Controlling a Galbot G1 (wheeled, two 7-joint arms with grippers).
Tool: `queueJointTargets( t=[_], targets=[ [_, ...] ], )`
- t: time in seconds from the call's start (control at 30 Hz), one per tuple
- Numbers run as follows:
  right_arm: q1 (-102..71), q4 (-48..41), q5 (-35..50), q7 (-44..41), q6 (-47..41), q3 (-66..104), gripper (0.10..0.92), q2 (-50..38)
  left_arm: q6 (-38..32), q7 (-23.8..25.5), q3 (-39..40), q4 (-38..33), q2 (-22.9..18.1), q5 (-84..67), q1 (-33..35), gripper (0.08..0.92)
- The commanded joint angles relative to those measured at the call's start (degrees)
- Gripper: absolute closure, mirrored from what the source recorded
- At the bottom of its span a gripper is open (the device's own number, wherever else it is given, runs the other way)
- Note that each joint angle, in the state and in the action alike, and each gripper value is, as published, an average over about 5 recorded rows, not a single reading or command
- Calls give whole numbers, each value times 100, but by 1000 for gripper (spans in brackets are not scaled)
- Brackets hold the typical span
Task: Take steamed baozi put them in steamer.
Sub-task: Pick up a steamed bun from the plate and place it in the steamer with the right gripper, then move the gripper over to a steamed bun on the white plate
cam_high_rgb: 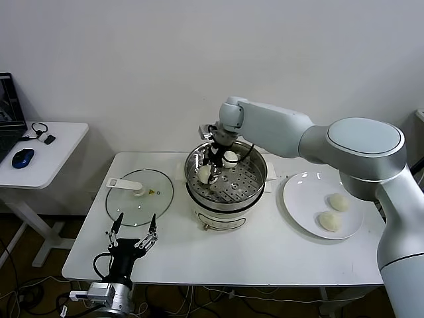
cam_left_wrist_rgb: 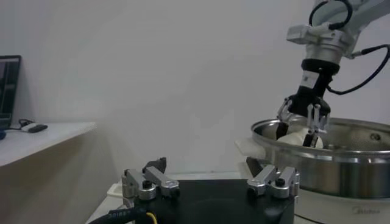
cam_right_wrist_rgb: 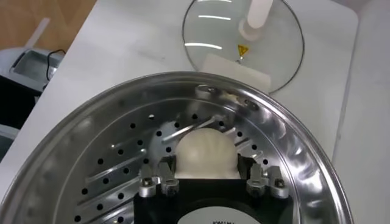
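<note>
held baozi: one steamed baozi [cam_right_wrist_rgb: 205, 155] clenched in the right gripper [cam_high_rgb: 209, 171], low inside the steamer [cam_high_rgb: 256, 165], just above or on its perforated floor; can't tell which.
second baozi: another bun [cam_high_rgb: 230, 158] sits in the steamer, far side of the held one.
handling: judged soft, light, easily dented; skin smooth, maybe a bit tacky. Hold across the widest part of the dome, light squeeze only.
plate baozi: two buns [cam_high_rgb: 334, 212] on the white plate [cam_high_rgb: 298, 202], right of the steamer.
glass lid: [cam_high_rgb: 139, 196] flat on the desk [cam_high_rgb: 265, 255], left of the steamer.
left gripper: [cam_high_rgb: 132, 240] parked well in front of the lid, at the desk's near edge, fingers spread, holding nothing.
</note>
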Motion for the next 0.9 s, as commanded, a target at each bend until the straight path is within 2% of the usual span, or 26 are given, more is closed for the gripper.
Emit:
queueJointTargets(
  t=[0.03,0.13,0.33,0.67,0.9],
  targets=[
    [-139,-147,-89,36,10,97,370,48,-4,2,-1,9,-1,-1,1,177],
    [-158,-143,-107,48,21,128,336,39,-4,1,-1,11,-2,0,1,177],
    [-58,13,-93,24,26,150,213,-72,2,0,5,9,-2,4,-5,177],
    [890,778,387,-183,167,-179,203,-728,17,-14,46,-21,-7,18,8,177],
    [1879,1474,771,-328,512,-776,203,-1596,9,-8,35,-43,0,1,66,177]
  ],
)
